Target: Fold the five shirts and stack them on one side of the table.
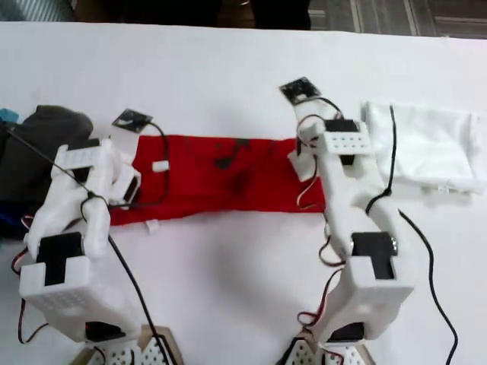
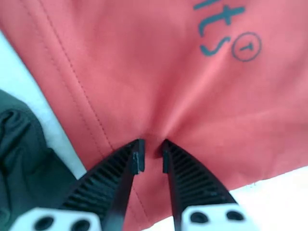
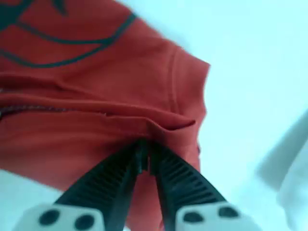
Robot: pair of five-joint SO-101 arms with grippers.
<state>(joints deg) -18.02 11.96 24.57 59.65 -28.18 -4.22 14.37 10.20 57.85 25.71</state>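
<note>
The red shirt (image 1: 221,179) lies mid-table as a narrow band, its long axis running left to right between the 2 arms. The left claw (image 2: 150,156) has pinched a pucker of red cloth near the band's left end, its tips nearly together with the fabric gathered between them. The right claw (image 3: 144,154) is clamped on a folded edge at the right end, beside a sleeve seam. So each claw holds 1 end, and the shirt stretches straight from one to the other.

A folded white shirt (image 1: 426,148) lies at the right of the table (image 1: 228,68), just beyond the red band's right end and nearer the right arm. A dark heap (image 1: 46,144) sits at the left edge, beside the left arm.

My reading: with the axis left to right and the white shirt on the right, the next fold likely needs the left end carried rightward over the right end, which would shorten the band towards that side.
</note>
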